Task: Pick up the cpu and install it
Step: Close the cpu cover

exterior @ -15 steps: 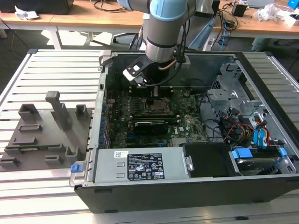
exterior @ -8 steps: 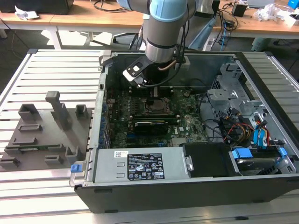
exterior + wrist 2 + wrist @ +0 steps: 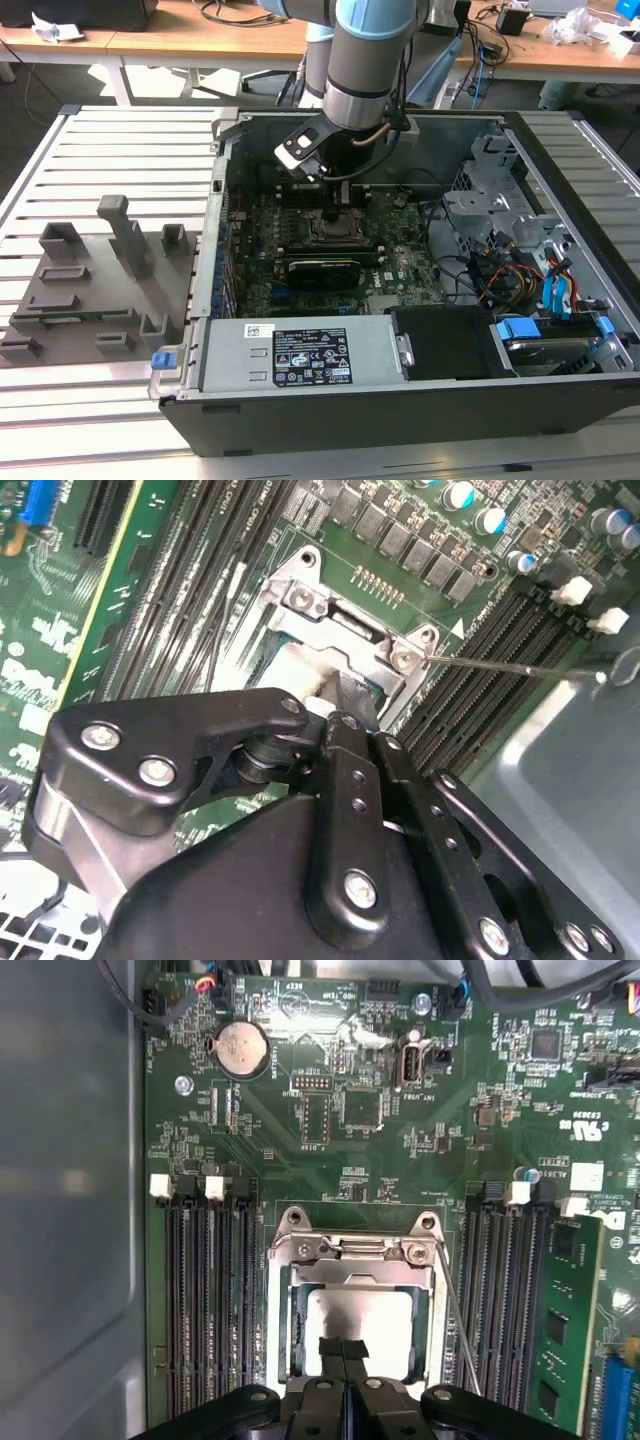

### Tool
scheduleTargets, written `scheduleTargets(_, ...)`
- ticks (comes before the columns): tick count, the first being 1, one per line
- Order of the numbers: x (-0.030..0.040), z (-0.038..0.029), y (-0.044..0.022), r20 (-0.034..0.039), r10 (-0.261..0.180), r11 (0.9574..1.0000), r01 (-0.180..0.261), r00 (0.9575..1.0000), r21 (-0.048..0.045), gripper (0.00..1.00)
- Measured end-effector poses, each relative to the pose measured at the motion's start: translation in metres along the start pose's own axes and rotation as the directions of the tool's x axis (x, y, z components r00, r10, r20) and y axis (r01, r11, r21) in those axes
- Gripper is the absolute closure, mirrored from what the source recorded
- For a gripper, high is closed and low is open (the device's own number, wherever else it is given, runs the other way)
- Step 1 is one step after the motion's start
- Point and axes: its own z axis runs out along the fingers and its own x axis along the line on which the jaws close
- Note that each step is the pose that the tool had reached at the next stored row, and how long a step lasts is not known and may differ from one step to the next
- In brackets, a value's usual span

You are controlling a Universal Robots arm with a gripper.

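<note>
The gripper (image 3: 343, 1350) has its two fingers drawn together, with no gap that I can see between the tips and nothing clamped between them. The tips stand over the cpu (image 3: 366, 1318), at the middle of the edge that is nearest to the gripper body. Whether they touch the metal top or hang just above it, I cannot tell. The cpu lies flat inside the socket (image 3: 352, 1253), so from the tool it is directly below and a little ahead, not to one side. It is square, so it has no long axis. Its edges run parallel with the memory slots (image 3: 205, 1300) on both sides, and the seam between the fingers runs the same way. The thin lever (image 3: 455, 1310) stands just beside the socket, apart from the fingers. In the exterior view the arm (image 3: 365, 60) comes down into the open case (image 3: 400, 420), above the board (image 3: 400, 265).
</note>
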Motion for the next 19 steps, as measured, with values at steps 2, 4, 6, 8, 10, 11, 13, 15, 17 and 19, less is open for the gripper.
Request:
scheduleTargets(2, -0.0001, -0.0047, 0.0008, 0.0008, 0.000, 1.0000, 0.000, 1.0000, 0.0005, 0.89)
scheduleTargets(4, -0.0001, -0.0089, 0.0029, 0.0015, 0.000, 1.0000, 0.000, 1.0000, 0.0026, 0.89)
scheduleTargets(6, -0.0002, -0.0129, 0.0038, 0.0019, 0.000, 1.0000, 0.000, 1.0000, 0.0040, 0.89)
scheduleTargets(8, -0.0004, -0.0229, 0.0045, 0.0026, 0.000, 1.0000, 0.000, 1.0000, 0.0057, 0.89)
scheduleTargets(10, -0.0004, -0.0311, 0.0046, 0.0026, 0.000, 1.0000, 0.000, 1.0000, 0.0069, 0.89)
scheduleTargets(11, -0.0005, -0.0338, 0.0045, 0.0025, 0.000, 1.0000, 0.000, 1.0000, 0.0072, 0.89)
scheduleTargets(13, -0.0005, -0.0399, 0.0043, 0.0025, 0.000, 1.0000, 0.000, 1.0000, 0.0078, 0.89)
scheduleTargets(15, -0.0006, -0.0501, 0.0040, 0.0025, 0.000, 1.0000, 0.000, 1.0000, 0.0086, 0.89)
scheduleTargets(17, -0.0008, -0.0623, 0.0038, 0.0025, 0.000, 0.9999, 0.000, 1.0000, 0.0104, 0.89)
scheduleTargets(19, -0.0008, -0.0683, 0.0034, 0.0025, 0.000, 0.9999, 0.000, 1.0000, 0.0109, 0.89)
